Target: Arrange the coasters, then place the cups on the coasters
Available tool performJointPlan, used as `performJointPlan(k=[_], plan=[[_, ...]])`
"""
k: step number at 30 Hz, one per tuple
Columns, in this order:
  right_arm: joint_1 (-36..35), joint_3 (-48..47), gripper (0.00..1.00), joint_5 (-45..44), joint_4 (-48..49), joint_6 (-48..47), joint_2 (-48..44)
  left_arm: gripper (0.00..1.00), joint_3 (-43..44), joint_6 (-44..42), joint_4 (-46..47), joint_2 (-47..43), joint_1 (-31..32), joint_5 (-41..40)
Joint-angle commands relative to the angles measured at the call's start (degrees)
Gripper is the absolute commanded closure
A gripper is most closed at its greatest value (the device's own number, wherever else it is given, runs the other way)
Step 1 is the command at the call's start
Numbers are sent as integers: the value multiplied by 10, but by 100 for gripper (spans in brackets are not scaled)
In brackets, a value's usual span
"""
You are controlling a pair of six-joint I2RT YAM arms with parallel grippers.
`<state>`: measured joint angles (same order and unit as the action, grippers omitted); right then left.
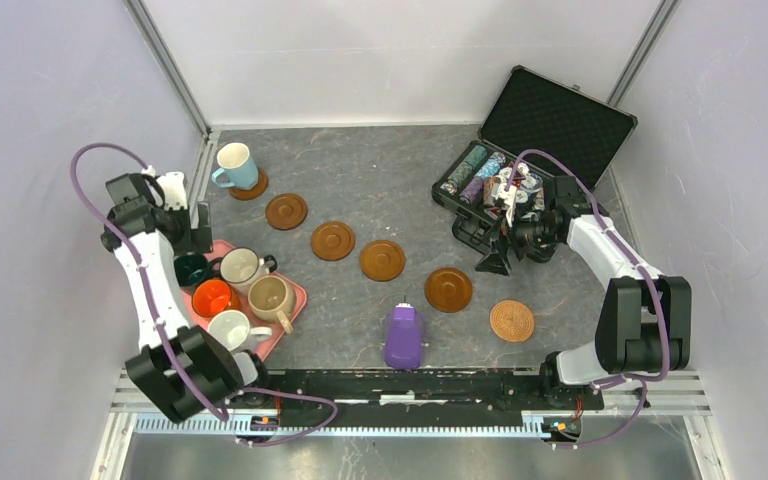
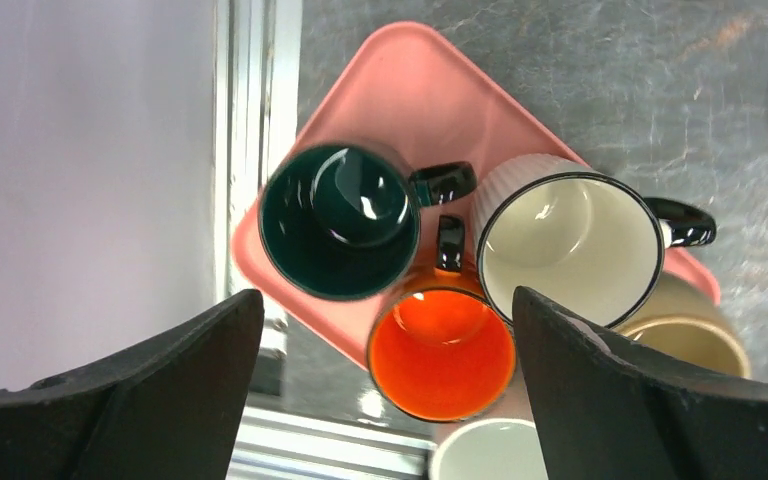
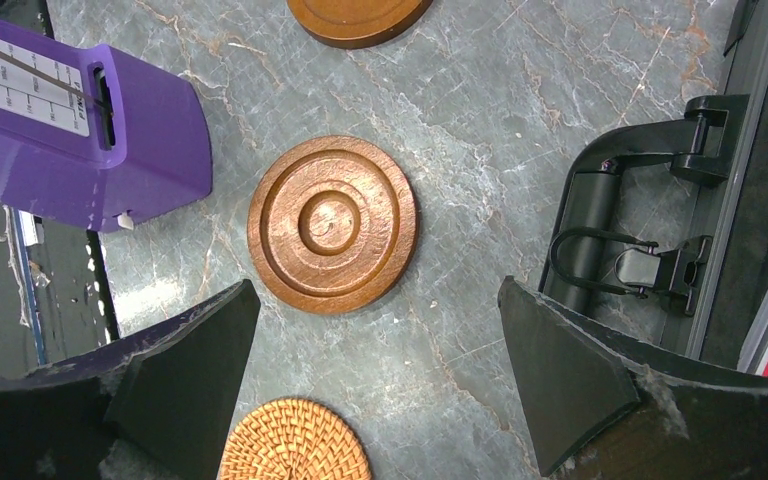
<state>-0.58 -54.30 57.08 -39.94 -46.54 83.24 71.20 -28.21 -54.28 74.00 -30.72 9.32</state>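
Several brown coasters run in a diagonal row, from a wood one (image 1: 286, 211) down to a woven one (image 1: 512, 320). The light blue cup (image 1: 235, 165) stands on the far-left coaster (image 1: 256, 188). Several cups sit on the pink tray (image 1: 296, 293): dark green (image 2: 340, 220), cream (image 2: 568, 248), orange (image 2: 442, 352), beige (image 2: 695, 335) and white (image 2: 485, 455). My left gripper (image 2: 388, 300) hangs open above them, holding nothing. My right gripper (image 3: 377, 290) is open over the table, between a wood coaster (image 3: 332, 224) and the black case.
A purple oblong device (image 1: 404, 337) lies near the front, close to the right end of the coaster row. An open black case (image 1: 550, 130) of poker chips stands at the back right, its latch side (image 3: 650, 260) beside my right gripper. A metal rail (image 2: 250, 120) edges the tray.
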Motion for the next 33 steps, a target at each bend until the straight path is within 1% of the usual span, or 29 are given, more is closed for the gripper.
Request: performJointPlan(k=[1, 7, 10, 13, 17, 20, 26, 27, 32, 33], plan=[[2, -25, 2, 24, -3, 4, 3, 0, -60, 226, 35, -46, 0, -90], [2, -26, 2, 18, -7, 2, 5, 0, -76, 349, 16, -32, -13, -159], [2, -27, 2, 15, -10, -1, 3, 0, -83, 400, 6, -27, -20, -172], [2, -26, 2, 15, -11, -2, 4, 0, -97, 433, 4, -22, -25, -169], [3, -24, 2, 15, -12, -5, 5, 0, -101, 463, 7, 5, -29, -145], [2, -23, 2, 15, -13, -7, 4, 0, -99, 483, 11, 25, -31, -142], [2, -22, 2, 13, -17, -14, 7, 0, -107, 511, 52, 28, -33, -141], [2, -22, 2, 13, -18, -14, 7, 0, -109, 510, 57, 28, -33, -126], [2, -19, 2, 13, -17, -16, 7, 0, -124, 497, 83, 6, -33, -128], [2, -19, 2, 12, -16, -16, 7, 0, -126, 490, 92, 3, -33, -118]])
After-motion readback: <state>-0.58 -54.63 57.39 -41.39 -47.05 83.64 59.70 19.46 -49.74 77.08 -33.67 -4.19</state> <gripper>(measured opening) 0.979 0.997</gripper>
